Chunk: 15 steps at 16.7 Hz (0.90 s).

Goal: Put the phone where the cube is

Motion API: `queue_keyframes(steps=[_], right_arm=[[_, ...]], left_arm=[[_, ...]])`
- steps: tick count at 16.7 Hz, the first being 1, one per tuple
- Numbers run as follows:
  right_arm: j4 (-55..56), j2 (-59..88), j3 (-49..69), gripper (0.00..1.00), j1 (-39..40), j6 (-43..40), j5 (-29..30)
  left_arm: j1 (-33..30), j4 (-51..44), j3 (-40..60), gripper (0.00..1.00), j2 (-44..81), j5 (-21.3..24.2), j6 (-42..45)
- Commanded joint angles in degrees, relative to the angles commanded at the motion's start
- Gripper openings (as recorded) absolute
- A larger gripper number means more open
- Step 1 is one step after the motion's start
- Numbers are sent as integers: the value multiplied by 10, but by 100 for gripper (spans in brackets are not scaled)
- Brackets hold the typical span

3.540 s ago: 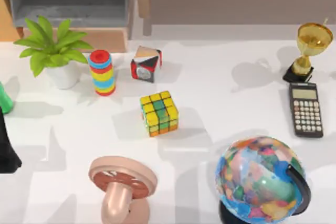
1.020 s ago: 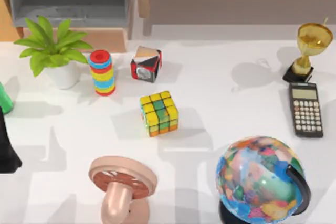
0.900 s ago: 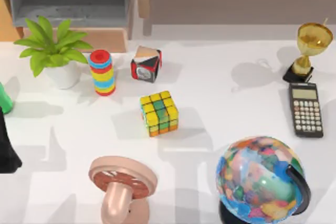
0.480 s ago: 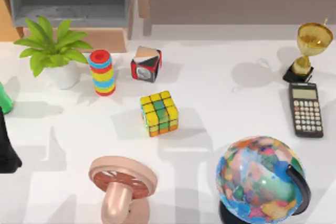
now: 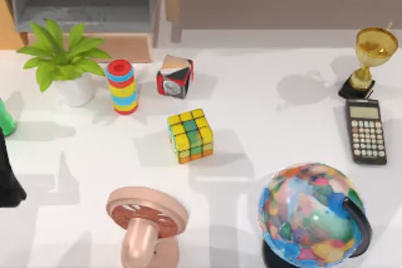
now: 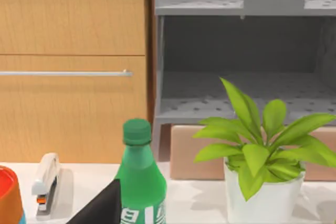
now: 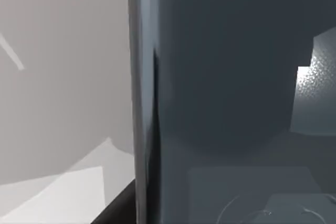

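- Phone [image 7: 231, 98] – in the right wrist view its glossy dark face sits very close to the camera, with a thin grey rim running down one edge and pale table [image 7: 63, 77] beside it. Where it lies relative to the cube cannot be told, nor can the right gripper's state.
- Top view: the cube [image 5: 190, 135], a multicoloured puzzle cube, stands on the white table near its middle.
- Just behind the cube is a smaller red, black and white cube [image 5: 174, 76], and behind it to the left a stack of coloured rings [image 5: 122, 86].
- Farther left of the cube is a potted plant [image 5: 65, 61]; in front of the cube, to the left, a pink fan [image 5: 146, 224].
- In front of the cube to the right is a globe [image 5: 312, 214]; well to its right, a black calculator [image 5: 365, 130] with a gold trophy [image 5: 370, 58] behind it.
- Far left of the cube, the left arm [image 5: 7, 177] is at the table's edge.
- Left wrist view: the left gripper [image 6: 102, 208] appears as a dark wedge – spread or pressed together cannot be told – before a green bottle [image 6: 139, 177], with a stapler [image 6: 45, 182] nearby.
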Motion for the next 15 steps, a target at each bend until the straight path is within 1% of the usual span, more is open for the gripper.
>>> queue_keyframes(steps=[3, 7, 11, 15], right_arm=[[0, -14, 12, 0, 7, 11, 2], [-4, -57, 47, 0, 51, 79, 8], [-17, -101, 75, 0, 131, 195, 9], [-36, -132, 96, 0, 234, 342, 3]], left_arm=[[0, 0, 0, 100, 0, 0, 0], [0, 0, 0, 100, 0, 0, 0], [0, 0, 0, 100, 0, 0, 0], [0, 0, 0, 100, 0, 0, 0]])
